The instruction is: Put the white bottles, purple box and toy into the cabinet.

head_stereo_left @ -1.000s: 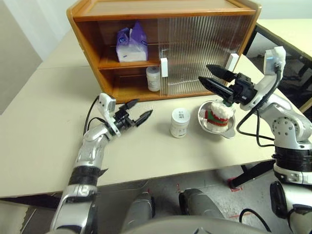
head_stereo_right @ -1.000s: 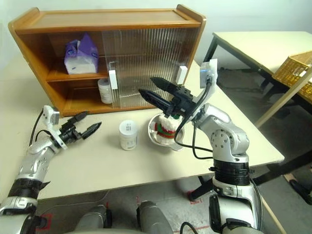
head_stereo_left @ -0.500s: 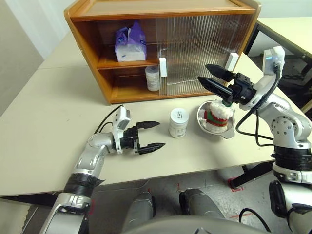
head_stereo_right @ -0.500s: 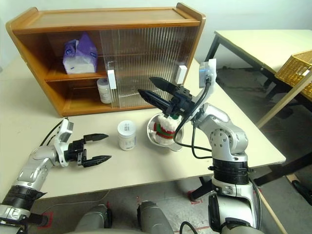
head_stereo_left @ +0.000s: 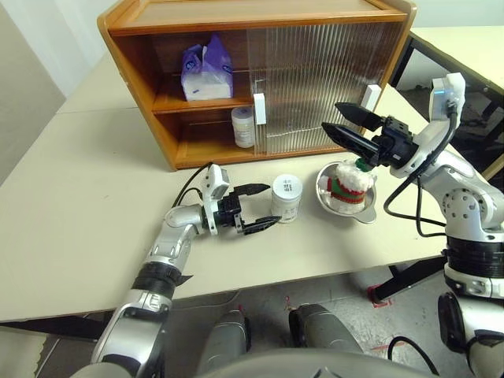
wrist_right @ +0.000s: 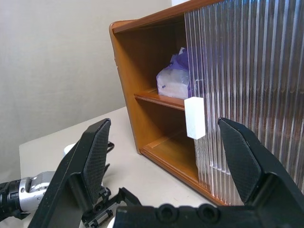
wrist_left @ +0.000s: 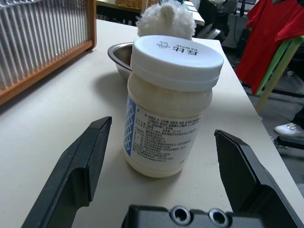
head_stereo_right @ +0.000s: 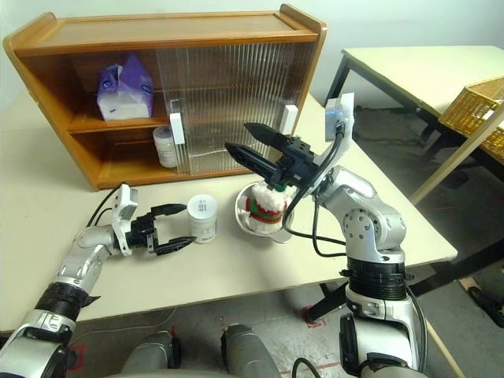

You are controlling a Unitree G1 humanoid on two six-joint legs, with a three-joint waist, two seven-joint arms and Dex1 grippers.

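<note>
Wood: the cabinet (head_stereo_left: pixel 142 47) stands at the far side of the pale table (head_stereo_left: pixel 71 205), brown, with its left part open and the ribbed sliding doors (head_stereo_left: pixel 315 79) covering the middle and right part.
Upper shelf: the purple box (head_stereo_left: pixel 203 69) sits here in the open left part, close to the front shelf edge.
Lower shelf: one white bottle (head_stereo_left: pixel 242 126) stands upright just beside the white handle (head_stereo_left: pixel 259 120) of the door edge; to its left the shelf floor is bare up to the side wall.
Second white bottle: the other white bottle (head_stereo_left: pixel 287 197) stands upright on the table, in front of the cabinet and apart from its lower edge.
Left gripper: the left gripper (head_stereo_left: pixel 260 206) lies low over the table and points right, jaws wide open and holding nothing; the bottle stands just beyond the fingertips, and neither finger touches it. In the left wrist view the bottle (wrist_left: pixel 167 99) is seen between the two fingers (wrist_left: pixel 78 166) with free gaps on both sides.
Toy: the toy (head_stereo_left: pixel 349 183) sits in a metal bowl (head_stereo_left: pixel 331 206), to the right of the bottle and near it.
Right gripper: the right gripper (head_stereo_left: pixel 337 120) hangs above the bowl, jaws wide apart, empty, not touching the toy.
Free room: the table left of the left arm is bare, and a strip runs along the near table edge.
</note>
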